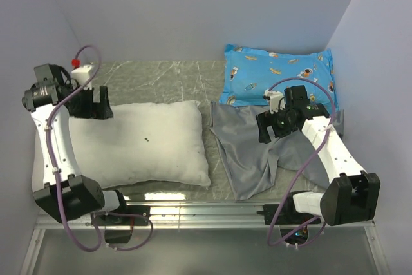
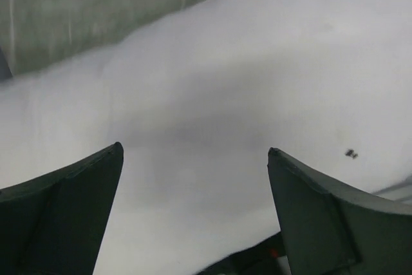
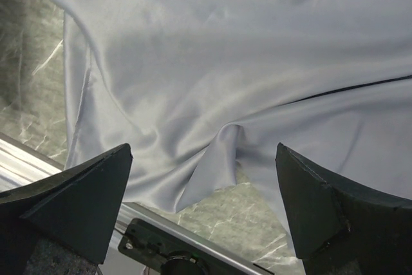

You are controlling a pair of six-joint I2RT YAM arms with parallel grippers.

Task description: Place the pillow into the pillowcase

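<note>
Just right of the pillow (image 1: 138,143), the pillowcase (image 1: 251,149) is lying limp and wrinkled beside the pillow's short right edge. The pillow's long axis is pointing straight at it. The left gripper (image 1: 98,106) is hovering over the pillow's far-left corner, jaws spread, holding nothing. The right gripper (image 1: 269,128) is hanging over the pillowcase, jaws likewise spread and empty, so I'd judge it the nearer arm for opening the sack.

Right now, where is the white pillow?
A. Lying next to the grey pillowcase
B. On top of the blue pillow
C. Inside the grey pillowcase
A: the pillow lies fully uncovered beside the pillowcase, with none of it tucked inside.
</note>
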